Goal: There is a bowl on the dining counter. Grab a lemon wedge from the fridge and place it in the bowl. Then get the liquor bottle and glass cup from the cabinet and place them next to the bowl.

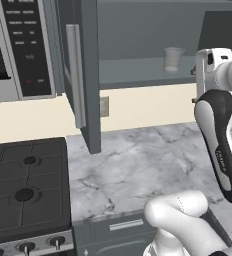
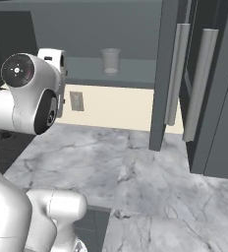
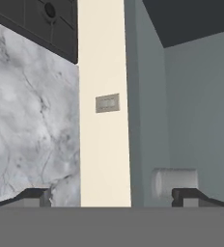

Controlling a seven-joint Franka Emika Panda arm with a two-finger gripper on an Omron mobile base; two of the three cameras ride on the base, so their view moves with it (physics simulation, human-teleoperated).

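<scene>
The cabinet stands open, its dark grey door (image 1: 88,75) (image 2: 169,74) swung out over the worktop. On its lower shelf (image 1: 138,67) (image 2: 130,66) stands the glass cup (image 1: 173,59) (image 2: 110,60), clear and upright. The hand view is rolled sideways, so the glass cup (image 3: 174,183) looks as if it lies flat, close to one fingertip. My gripper (image 3: 113,197) is open, fingertips wide apart with nothing between them, raised at shelf height just short of the cup. The bowl, dining counter, lemon wedge, fridge and liquor bottle are out of view.
Below the cabinet lies a marble worktop (image 1: 138,165) (image 2: 135,167). A stove (image 1: 25,185) sits at its left, under a microwave (image 1: 23,45). The cream wall carries an outlet (image 1: 104,106) (image 2: 76,101) (image 3: 107,102). Another handled door (image 2: 204,83) stands at the right.
</scene>
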